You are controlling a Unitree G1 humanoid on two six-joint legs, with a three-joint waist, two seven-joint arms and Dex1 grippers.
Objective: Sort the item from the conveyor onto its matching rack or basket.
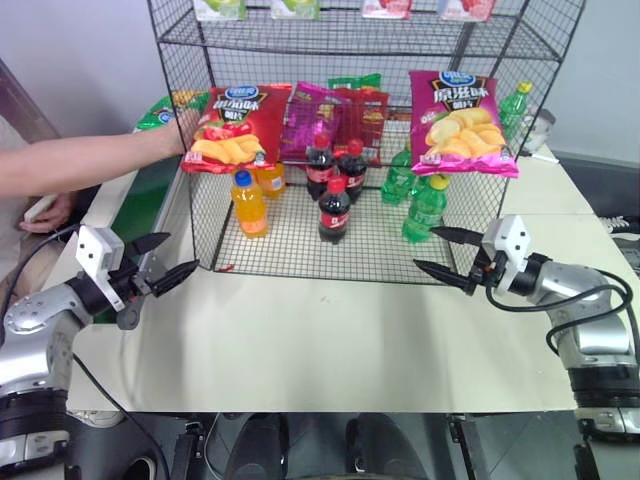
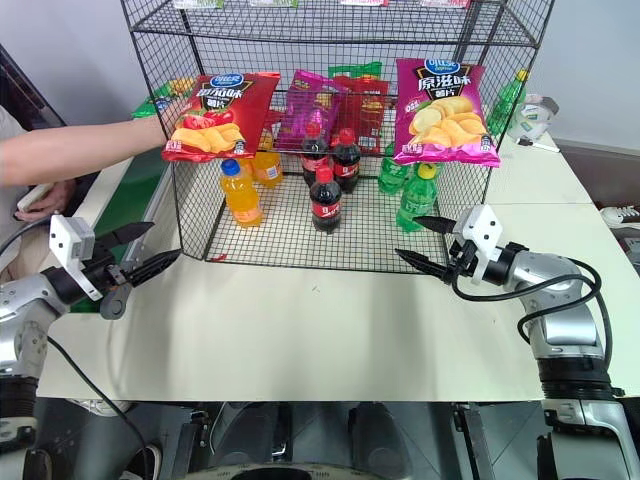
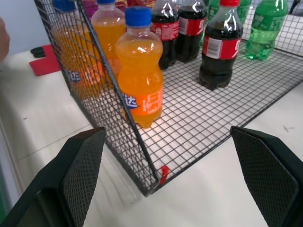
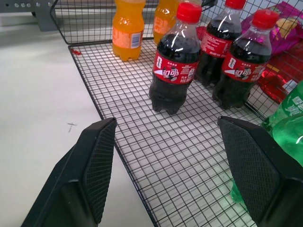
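Both claws hover over a pale table (image 1: 330,340), each with its fingers spread apart and gripping nothing. The left gripper (image 1: 165,262) points toward the near left corner of the black wire rack (image 1: 190,215); just past its fingertips an orange soda bottle (image 3: 140,71) stands on the bottom tier. The right gripper (image 1: 447,253) faces the rack's near right side, with a cola bottle (image 4: 176,61) straight ahead and a green soda bottle (image 1: 425,208) just beside its upper finger. Well beyond and above the left gripper, the green chip bag (image 1: 165,108) is being put down at the dark-green conveyor (image 1: 150,195) behind the rack's left wall, partly hidden by a person's outstretched arm (image 1: 90,160). That hand holds the green bag, beyond a red chip bag (image 1: 232,128) hanging on the rack front. A pink chip bag (image 1: 458,122) hangs above the right gripper.
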